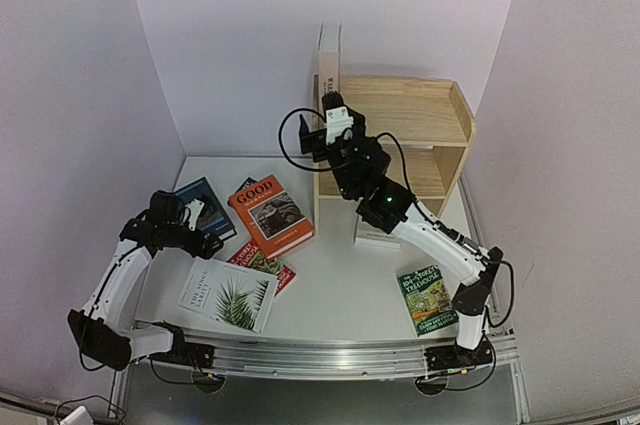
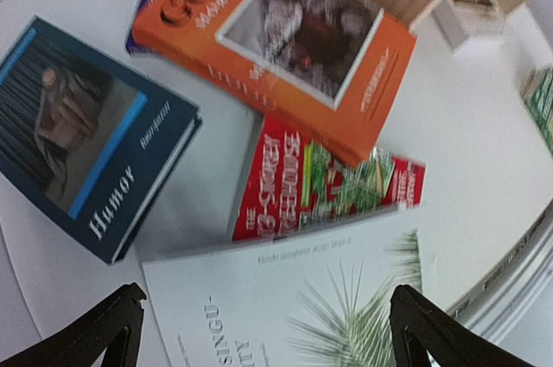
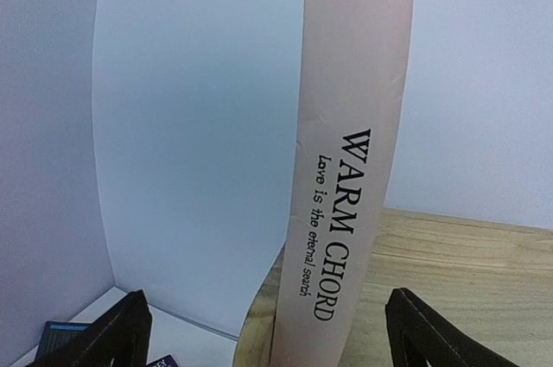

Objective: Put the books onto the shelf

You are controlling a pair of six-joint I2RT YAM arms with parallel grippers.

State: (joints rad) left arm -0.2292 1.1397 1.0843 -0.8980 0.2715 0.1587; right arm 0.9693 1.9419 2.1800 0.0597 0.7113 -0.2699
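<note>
Pale pink "WARM CHORD" book [image 3: 346, 168] stands upright at the left end of the light wooden two-tier shelf [image 1: 420, 120] top, upper centre. Right gripper [image 3: 266, 319] open, fingers clear of the spine on both sides. Left gripper [image 2: 268, 306] open above the white palm-leaf book [image 1: 228, 295], lower left. Orange "GOOD" book [image 1: 270, 215] and dark blue "Humor" book [image 1: 205, 207] lie flat, centre left.

A white table [image 1: 338, 283] is seen in the middle. A wooden shelf [image 1: 420, 110] is set on it, upper right. A pink book [image 1: 329, 70] is stood upright on the shelf's top, at its left end. Laid flat on the table are a blue book [image 1: 205, 207], an orange book [image 1: 271, 215], a red book [image 1: 262, 263] and a white book [image 1: 228, 295] at lower left, and a green book [image 1: 427, 299] at lower right.
</note>
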